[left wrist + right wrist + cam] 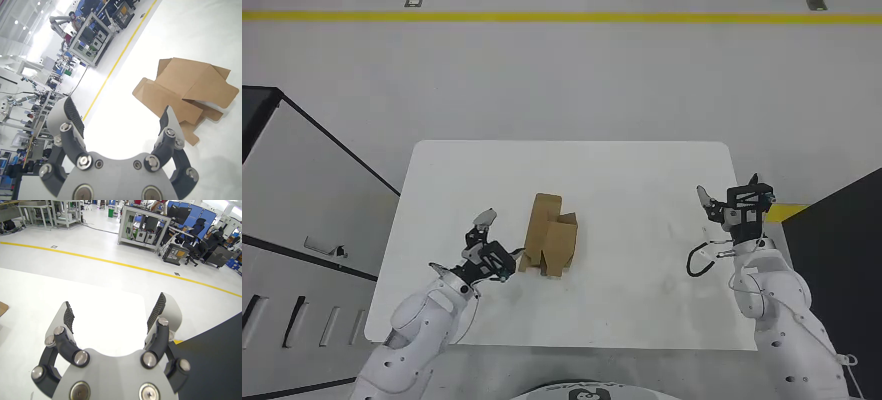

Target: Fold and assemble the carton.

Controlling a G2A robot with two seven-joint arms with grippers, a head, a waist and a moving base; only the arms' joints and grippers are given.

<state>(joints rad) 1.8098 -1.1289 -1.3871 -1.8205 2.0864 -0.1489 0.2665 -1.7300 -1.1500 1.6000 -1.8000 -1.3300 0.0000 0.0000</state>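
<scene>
Cardboard, brown and corrugated, forms the partly folded carton (550, 238) (189, 89), which sits near the middle of the white rectangular desk (642, 180), a little toward the left arm's side. Its panels overlap one another and several flaps stick out at the edges.

The left gripper (498, 238) (118, 106) sits low over the desk just beside the carton, its ribbed fingers (73, 113) released and spread wide, grasping nothing. In the left wrist view one fingertip overlaps the carton's near flap; whether it touches cannot be told.

The right gripper (732, 195) (114, 300) is well apart from the carton, near the desk's right edge, its fingers (156, 309) also released and holding nothing. A corner of the carton (2, 308) shows far off in its wrist view.

A dark flat panel (842, 260) (217, 351) stands just beside the desk on the right. A grey slanted panel (292, 200) borders the left side. A yellow floor line (562, 16) runs beyond the far edge.
</scene>
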